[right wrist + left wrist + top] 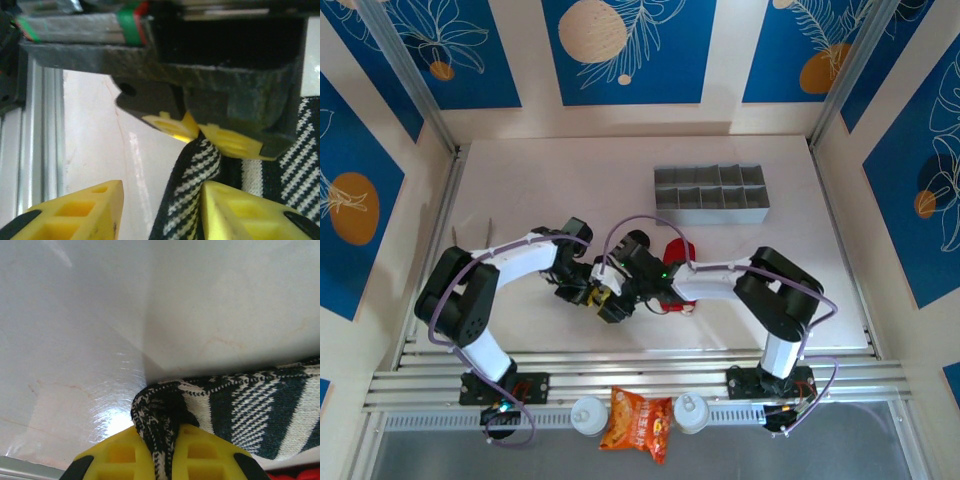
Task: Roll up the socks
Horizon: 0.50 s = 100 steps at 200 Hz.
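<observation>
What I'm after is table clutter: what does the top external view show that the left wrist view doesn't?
Top external adds a grey divided tray and an orange snack bag. Left wrist adds a close look at the striped sock, pinched in the left tool. Both share the white table and some of the red sock.

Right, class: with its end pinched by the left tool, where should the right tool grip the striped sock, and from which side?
Probably the raised, bunched ridge of the striped sock just beside the left tool's pinch, approached from opposite that tool: the right tool's open jaws straddle it.
</observation>
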Tool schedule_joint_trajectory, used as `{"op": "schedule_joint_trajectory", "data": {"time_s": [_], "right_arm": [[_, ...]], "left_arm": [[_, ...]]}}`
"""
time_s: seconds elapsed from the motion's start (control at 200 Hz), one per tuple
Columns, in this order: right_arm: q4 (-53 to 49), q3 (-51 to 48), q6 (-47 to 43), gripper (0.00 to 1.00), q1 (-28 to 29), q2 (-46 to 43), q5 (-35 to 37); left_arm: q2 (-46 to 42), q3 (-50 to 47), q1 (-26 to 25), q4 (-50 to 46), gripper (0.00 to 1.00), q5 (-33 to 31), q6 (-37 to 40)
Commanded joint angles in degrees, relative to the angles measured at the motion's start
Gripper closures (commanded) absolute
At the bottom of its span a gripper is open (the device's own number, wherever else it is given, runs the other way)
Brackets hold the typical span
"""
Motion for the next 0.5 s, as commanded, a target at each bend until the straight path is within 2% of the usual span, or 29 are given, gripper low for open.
{"op": "schedule_joint_trajectory", "data": {"time_s": [0.0, 0.135, 0.24, 0.355, 0.495], "right_arm": [[-2.8, 3.6, 0.2, 0.64, 0.2, 2.8, 0.6], [-4.1, 5.0, 0.7, 0.79, -0.2, 4.5, 0.2], [-5.9, 5.9, 1.2, 0.82, -0.2, 5.6, 0.5], [-6.6, 5.8, 2.0, 0.94, -0.7, 6.1, -0.1], [-7.7, 6.9, 6.2, 1.00, -3.6, 7.4, -6.7]], "left_arm": [[2.4, -0.5, 0.0, -3.8, 1.00, -1.7, 0.8], [2.0, -0.6, 0.1, -3.8, 1.00, -1.6, 0.9], [0.9, -0.9, 0.2, -3.8, 1.00, -1.9, 0.9], [-0.7, -1.0, 0.5, -3.9, 1.00, -1.8, 1.1], [-5.5, -1.0, 0.6, -4.5, 0.76, -4.4, 1.4]]}}
